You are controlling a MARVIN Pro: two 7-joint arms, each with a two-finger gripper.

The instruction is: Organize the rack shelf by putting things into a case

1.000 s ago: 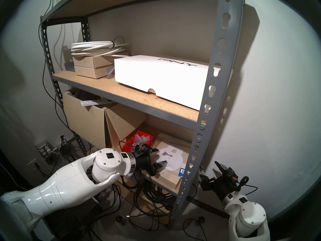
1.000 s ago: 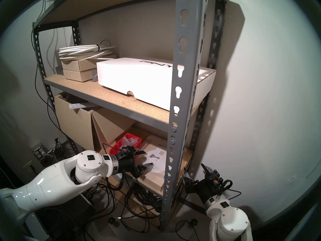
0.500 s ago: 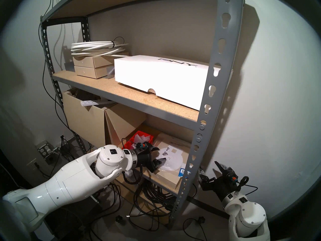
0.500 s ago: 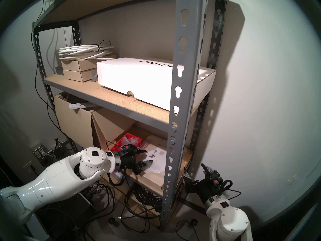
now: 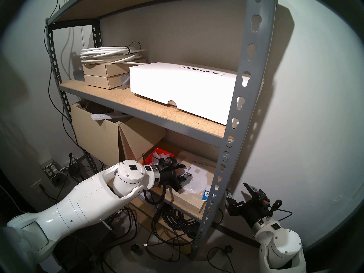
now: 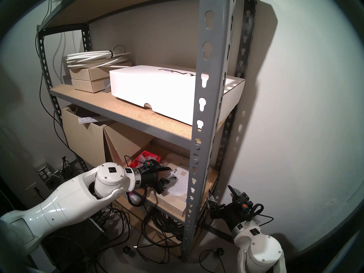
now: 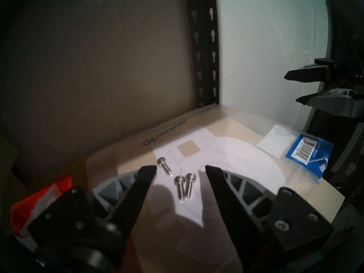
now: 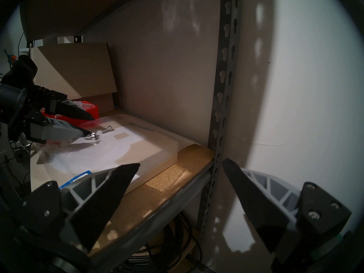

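The left gripper (image 7: 180, 169) has its fingers (image 7: 146, 173) apart, with nothing between them yet. In the left wrist view the tips straddle a pair of screws (image 7: 184, 186) that lie side by side, touching or nearly so, on a white sheet; whether the tips touch the sheet cannot be told. A third screw (image 7: 165, 167) lies just beside the left-hand fingertip, slightly farther in toward the back of the shelf. All three rest on the flat cardboard box (image 7: 307, 199) that sits on the lower board of the rack shelf (image 5: 232, 128), toward its right end.

The red case (image 5: 148, 160) stands on the same board, just left of the flat box and behind the left wrist. It shows clear plastic bags inside; no loose screw can be seen in it, though much of it is hidden by the arm.

The right gripper (image 8: 180, 166) hangs outside the rack, beside the front right upright, with its fingers wide apart and empty.

As a judgement, the task is at its start: none of the three screws has gone into the case, and the first pick is only being lined up. Left to do are closing on a screw, carrying it leftward over the case's rim, letting go, and repeating for the others.
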